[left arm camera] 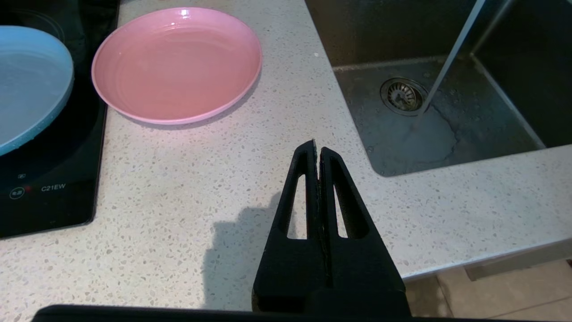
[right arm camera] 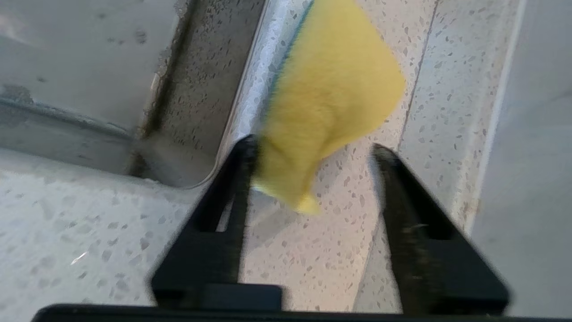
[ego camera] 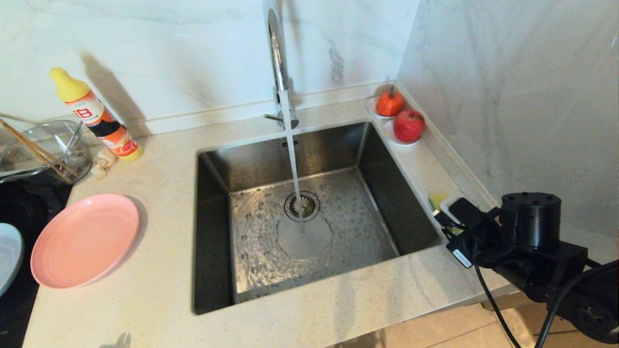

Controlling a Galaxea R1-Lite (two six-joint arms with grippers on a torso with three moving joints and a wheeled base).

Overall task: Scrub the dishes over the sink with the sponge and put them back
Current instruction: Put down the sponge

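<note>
Your right gripper (right arm camera: 313, 150) stands wide, holding nothing. Sponge (right arm camera: 330, 94) lies just ahead, its near corner between the jaws. Left gripper (left arm camera: 316, 150) closed, near side.

Pink plate (ego camera: 84, 240), light blue plate (left arm camera: 27, 85), yellow sponge (right arm camera: 330, 98), speckled beige counter (ego camera: 154, 295)

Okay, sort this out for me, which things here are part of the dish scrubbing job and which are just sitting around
Part of the job:
- pink plate
- light blue plate
- sponge, between the open right gripper fingers
- sink with faucet running

Just lying about:
- detergent bottle
- glass bowl
- two fruits on saucers
- cooktop
</note>
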